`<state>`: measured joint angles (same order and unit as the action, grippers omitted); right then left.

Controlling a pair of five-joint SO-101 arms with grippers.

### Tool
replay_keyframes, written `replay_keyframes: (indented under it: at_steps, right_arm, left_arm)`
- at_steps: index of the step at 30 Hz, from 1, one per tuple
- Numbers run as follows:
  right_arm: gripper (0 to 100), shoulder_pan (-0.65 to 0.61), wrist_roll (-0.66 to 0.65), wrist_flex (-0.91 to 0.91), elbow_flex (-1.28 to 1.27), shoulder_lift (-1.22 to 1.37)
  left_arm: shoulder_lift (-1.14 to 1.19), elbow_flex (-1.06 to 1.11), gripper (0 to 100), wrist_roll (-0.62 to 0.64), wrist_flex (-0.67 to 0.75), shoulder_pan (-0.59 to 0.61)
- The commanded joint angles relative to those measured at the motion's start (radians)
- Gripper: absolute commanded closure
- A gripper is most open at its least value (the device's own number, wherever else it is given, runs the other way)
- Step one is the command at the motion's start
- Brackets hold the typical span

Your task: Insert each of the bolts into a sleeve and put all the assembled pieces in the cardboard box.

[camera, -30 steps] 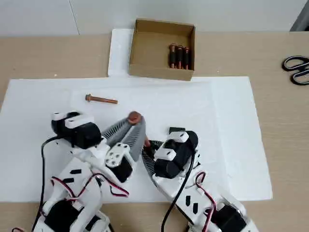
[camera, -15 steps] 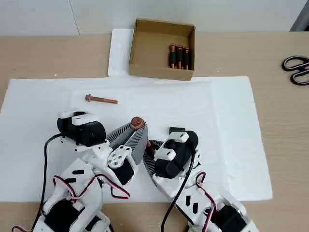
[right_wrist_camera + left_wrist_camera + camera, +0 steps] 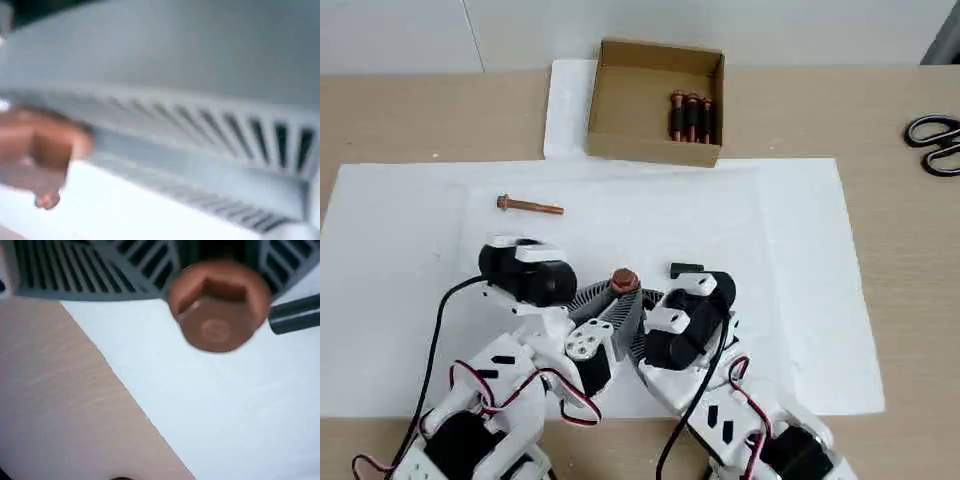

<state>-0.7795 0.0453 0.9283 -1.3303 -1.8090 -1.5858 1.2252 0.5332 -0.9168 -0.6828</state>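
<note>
My left gripper (image 3: 622, 293) is shut on a copper bolt (image 3: 624, 280), held head up over the white sheet. In the left wrist view the bolt's hex head (image 3: 217, 305) sits between the ribbed grey fingers (image 3: 100, 270). My right gripper (image 3: 633, 332) is pressed close against the left one, mostly hidden under it. The right wrist view shows the copper bolt (image 3: 40, 150) beside a grey ribbed finger (image 3: 200, 130). A second bolt (image 3: 530, 206) lies loose on the sheet, farther back left. The cardboard box (image 3: 650, 150) at the back holds three assembled pieces (image 3: 691, 117).
A white sheet (image 3: 790, 260) covers the wooden table's middle. Scissors (image 3: 935, 143) lie at the far right edge. Both arm bodies crowd the near edge, with cables trailing from them.
My left arm has swung right and nearer with the bolt, bringing it against the right gripper. The right arm has barely moved.
</note>
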Motion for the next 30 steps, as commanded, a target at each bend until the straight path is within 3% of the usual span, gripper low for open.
replay_keyframes:
  at_steps: [1,20,26,30]
  right_arm:
    - [99.4,-0.005,-0.009,-0.033,0.035,-0.005]
    - [99.4,-0.004,-0.009,-0.033,0.035,-0.005]
    - [99.4,-0.004,-0.009,-0.033,0.035,-0.005]
    - [99.4,-0.004,-0.009,-0.033,0.035,-0.005]
  left_arm:
    - [-0.006,0.024,99,0.014,0.000,-0.083]
    - [-0.008,0.094,99,-0.044,0.008,-0.091]
    - [-0.008,0.094,84,-0.044,0.006,-0.091]
    - [-0.008,0.094,83,-0.044,0.003,-0.091]
